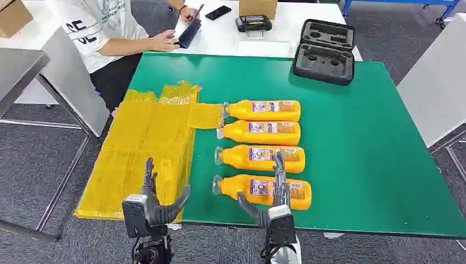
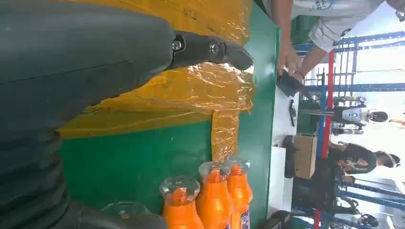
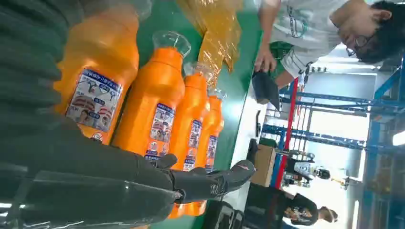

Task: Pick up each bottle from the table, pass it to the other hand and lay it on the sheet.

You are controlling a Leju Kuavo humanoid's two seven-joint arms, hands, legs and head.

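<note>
Bottles [image 1: 262,191] lie close together, so the right hand [image 1: 273,193], fingers apart and holding nothing, may knock the next one.

The bottle [image 3: 157,109] labels' print is too small to read.

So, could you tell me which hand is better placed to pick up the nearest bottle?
The right hand: it hovers open directly over the nearest bottle. The left hand is open above the sheet, apart from the bottles.
</note>
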